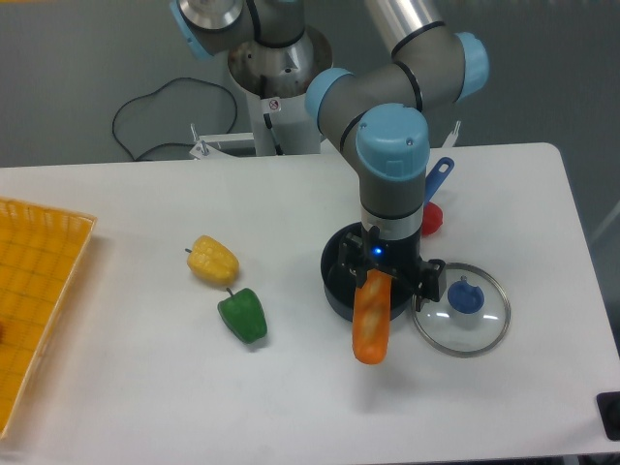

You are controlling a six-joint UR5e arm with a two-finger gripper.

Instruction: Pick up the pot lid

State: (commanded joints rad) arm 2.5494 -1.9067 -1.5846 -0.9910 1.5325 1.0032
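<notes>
Gripper hovering over pot, fingers standing apart, probably for straddling blue knob; glass lid lying beside pot, knob facing up.

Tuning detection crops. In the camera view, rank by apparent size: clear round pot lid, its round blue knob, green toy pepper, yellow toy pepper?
1. Clear round pot lid
2. Green toy pepper and yellow toy pepper: too alike to rank
3. Blue knob

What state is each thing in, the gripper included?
Gripper, open
Lid, off the pot, knob up
Pot, uncovered, partly hidden
Orange thing, overlapping the pot's near edge in view, contact unclear
Green pepper, lying down
Yellow pepper, lying down
Red thing, partly hidden
Blue handle, partly hidden
Crate, partly out of view
</notes>
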